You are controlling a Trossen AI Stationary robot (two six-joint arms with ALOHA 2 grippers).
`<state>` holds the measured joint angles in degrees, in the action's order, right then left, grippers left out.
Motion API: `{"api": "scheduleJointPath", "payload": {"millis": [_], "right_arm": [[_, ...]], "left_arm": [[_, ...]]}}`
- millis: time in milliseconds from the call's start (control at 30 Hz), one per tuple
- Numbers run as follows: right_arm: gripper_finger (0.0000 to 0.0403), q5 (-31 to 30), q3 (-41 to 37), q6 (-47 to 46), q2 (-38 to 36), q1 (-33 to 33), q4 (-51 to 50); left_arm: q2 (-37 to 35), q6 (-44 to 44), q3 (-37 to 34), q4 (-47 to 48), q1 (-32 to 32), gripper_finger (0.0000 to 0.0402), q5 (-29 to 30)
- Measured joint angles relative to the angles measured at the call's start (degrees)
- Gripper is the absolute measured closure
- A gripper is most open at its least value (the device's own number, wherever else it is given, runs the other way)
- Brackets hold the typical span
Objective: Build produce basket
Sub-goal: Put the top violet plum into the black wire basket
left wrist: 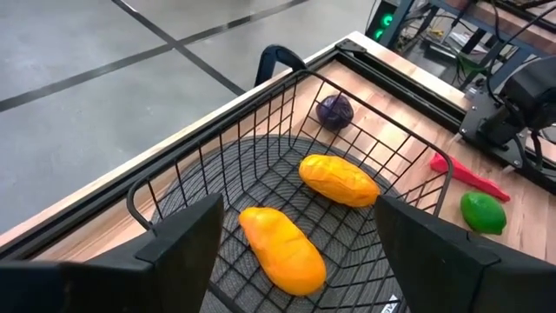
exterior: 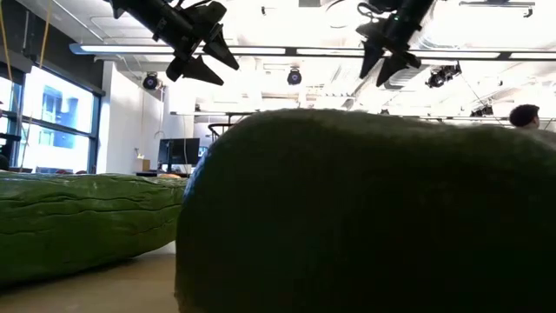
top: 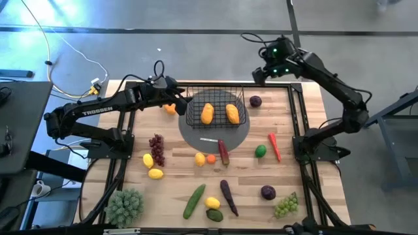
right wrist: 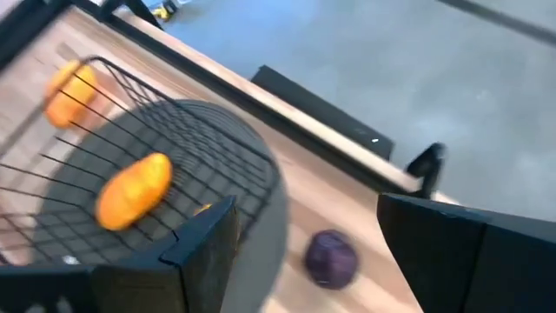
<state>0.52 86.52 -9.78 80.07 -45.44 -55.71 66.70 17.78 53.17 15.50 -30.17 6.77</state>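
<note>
High view: black wire basket sits on a grey disc at the worktop's far middle, holding two orange fruits; other produce lies scattered nearer.
Low view: an avocado blocks the sight.
Left wrist view: left tool hovers over the basket, fingers apart, empty.
Right wrist view: right tool, fingers apart, empty, hangs above a plum beside the basket, likely its next pick.

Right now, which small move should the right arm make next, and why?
Probably lower the right gripper onto the purple plum. Its jaws are open and empty, the plum lies just outside the basket, and only two orange fruits are inside.
</note>
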Motion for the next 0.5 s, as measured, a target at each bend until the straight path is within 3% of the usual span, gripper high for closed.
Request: {"api": "scheduleJointPath", "payload": {"millis": [167, 500], "right_arm": [[0.0146, 0.2, 0.0, 8.4, -0.2, -3.4, -1.1], [0.0146, -3.2, 0.0, 15.2, -0.2, -4.8, -0.9]], "left_arm": [[0.0, 0.0, 0.0, 0.0, -0.1, 0.0112, 0.7], [0.0, 0.0, 0.0, -0.1, -0.1, 0.0112, 3.4]]}}
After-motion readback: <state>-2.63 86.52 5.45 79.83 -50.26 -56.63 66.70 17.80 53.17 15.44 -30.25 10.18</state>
